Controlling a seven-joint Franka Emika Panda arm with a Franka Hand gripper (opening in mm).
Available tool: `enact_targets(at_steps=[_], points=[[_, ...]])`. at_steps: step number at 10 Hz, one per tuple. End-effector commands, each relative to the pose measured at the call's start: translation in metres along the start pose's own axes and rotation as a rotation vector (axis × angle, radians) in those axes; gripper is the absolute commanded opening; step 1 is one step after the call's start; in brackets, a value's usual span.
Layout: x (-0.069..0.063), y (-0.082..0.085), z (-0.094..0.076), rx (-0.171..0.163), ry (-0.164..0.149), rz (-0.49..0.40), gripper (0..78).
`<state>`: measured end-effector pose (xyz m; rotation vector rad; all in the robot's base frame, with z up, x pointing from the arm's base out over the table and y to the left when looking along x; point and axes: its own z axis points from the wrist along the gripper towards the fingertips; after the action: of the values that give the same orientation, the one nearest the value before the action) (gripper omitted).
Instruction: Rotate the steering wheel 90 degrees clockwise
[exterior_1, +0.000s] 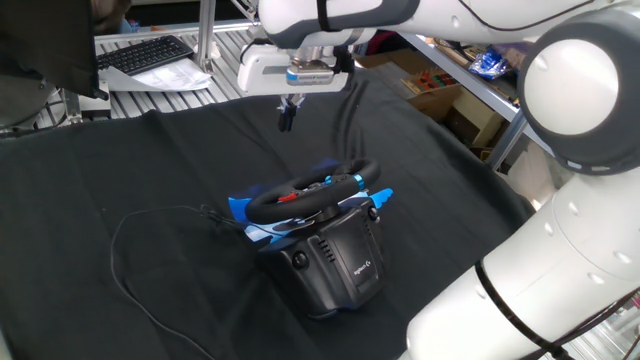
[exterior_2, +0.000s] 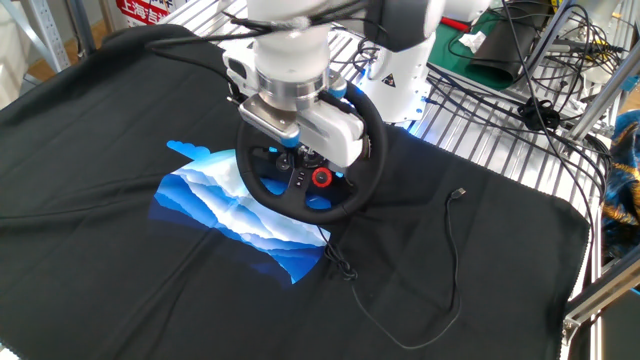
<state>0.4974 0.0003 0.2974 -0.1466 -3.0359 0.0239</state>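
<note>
Approach stage of a turning task. Steering wheel (exterior_1: 315, 192) sits at the centre of one fixed view, mounted on a boxy black base (exterior_1: 335, 262) and tilted away from the camera; in the other fixed view its rim, red hub button and dark hub face the lens just left of centre. Gripper (exterior_1: 287, 116) hangs in the upper middle of the frame, above and beyond the wheel and apart from it, with nothing between its fingers. The fingers appear close together, but how far they stand apart cannot be told; in the other fixed view the wrist covers them.

By judgement, no turn has begun. The next move calls for a descent to the rim, a firm hold on it, then a quarter sweep clockwise about the hub, keeping the base from sliding on the cloth.

Black cloth (exterior_1: 140, 170) covers the table; a blue and white mountain print (exterior_2: 225, 210) lies on it at the left of the wheel in the other fixed view. A thin black cable (exterior_2: 440, 270) trails across the cloth at lower right. Behind, a metal wire rack (exterior_2: 500, 130) runs along the right edge, and a keyboard (exterior_1: 145, 52) rests at upper left.
</note>
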Motion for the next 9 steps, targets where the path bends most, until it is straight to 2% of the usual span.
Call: enact_targets(at_steps=[1,3,5,6,9], points=[[0.0039,-0.0005,-0.0015,0.159,-0.001,-0.058,0.0],[0.0042,-0.0009,-0.0023,0.182,-0.001,-0.06,0.0],[0.0034,-0.0029,-0.002,0.255,-0.004,-0.07,0.0],[0.0026,-0.0043,-0.0019,0.278,-0.005,-0.074,0.0],[0.0004,-0.0072,-0.0018,0.293,-0.007,-0.068,0.0]])
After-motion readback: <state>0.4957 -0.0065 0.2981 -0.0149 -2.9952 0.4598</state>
